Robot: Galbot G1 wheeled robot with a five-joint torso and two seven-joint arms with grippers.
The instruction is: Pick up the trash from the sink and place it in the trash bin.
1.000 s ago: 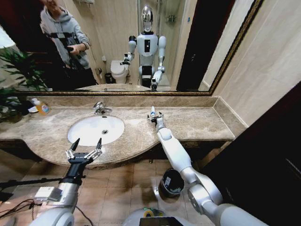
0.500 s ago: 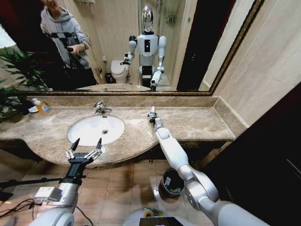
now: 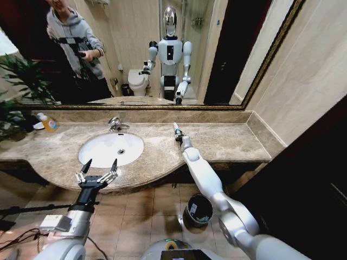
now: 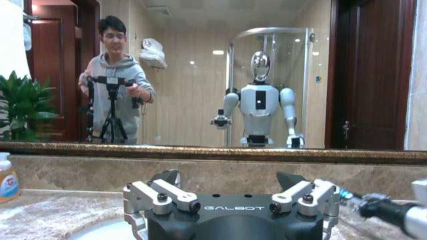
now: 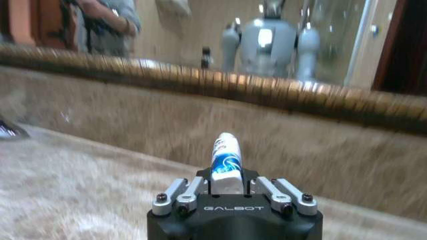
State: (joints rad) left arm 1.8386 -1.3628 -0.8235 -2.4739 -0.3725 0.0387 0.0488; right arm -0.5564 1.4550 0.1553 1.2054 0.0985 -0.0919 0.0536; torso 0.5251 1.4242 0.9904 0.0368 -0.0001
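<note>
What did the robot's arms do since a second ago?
The right gripper, over the countertop, closed its fingers around a white-and-blue tube and rose slightly. The left gripper stayed open in front of the sink. The trash bin did not move.

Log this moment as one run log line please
right gripper: shut on toiletry tube, above countertop | left gripper: open, front of sink | trash bin: on floor

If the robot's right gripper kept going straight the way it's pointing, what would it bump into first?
Probably the marble backsplash below the mirror. The right gripper, shut on a white-and-blue tube, points across bare countertop at it; depth is unclear.
</note>
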